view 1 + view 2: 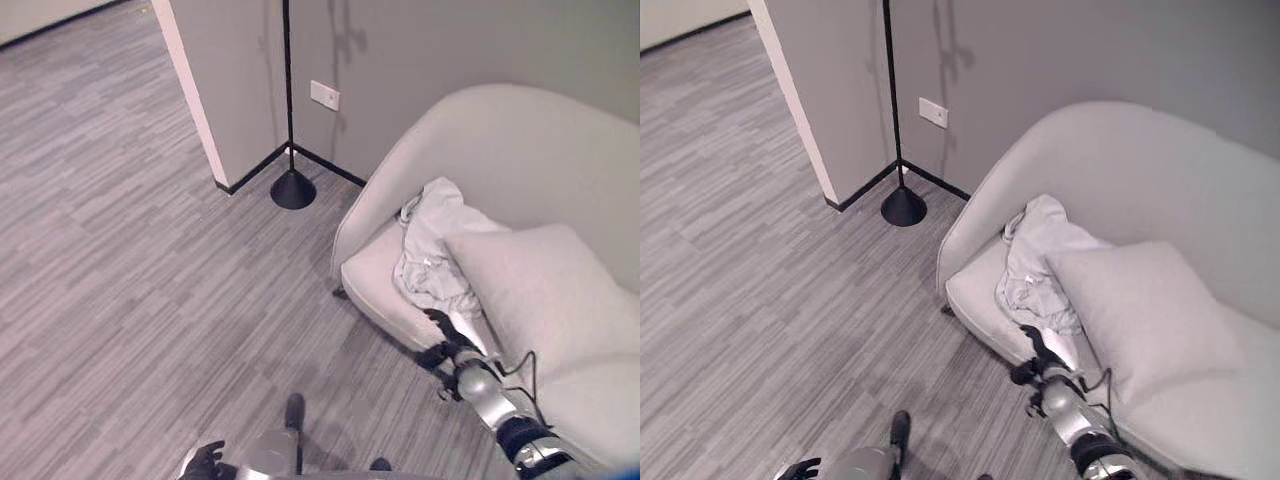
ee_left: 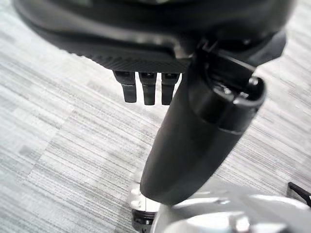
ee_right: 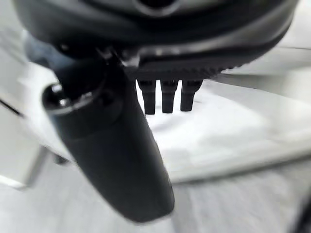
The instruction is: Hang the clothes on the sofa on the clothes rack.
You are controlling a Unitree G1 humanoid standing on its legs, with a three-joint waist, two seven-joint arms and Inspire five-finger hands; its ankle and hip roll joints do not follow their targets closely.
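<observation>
A crumpled pale garment [image 1: 432,245] lies on the sofa [image 1: 520,150] seat, just beyond the right hand [image 1: 447,340], which reaches toward its lower edge. A light cushion [image 1: 545,295] sits beside the garment, right of the hand. The right wrist view shows that hand's fingers [image 3: 167,97] straight and holding nothing above pale fabric. The left hand [image 1: 205,462] hangs low over the grey wood-grain floor [image 1: 130,260], fingers [image 2: 146,87] relaxed and empty. A black clothes rack pole [image 1: 289,120] stands in the wall corner, well apart from both hands.

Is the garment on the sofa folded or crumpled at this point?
Crumpled. The pale garment lies in a loose, wrinkled heap on the sofa seat beside the cushion, with the right hand open at its near edge.
</observation>
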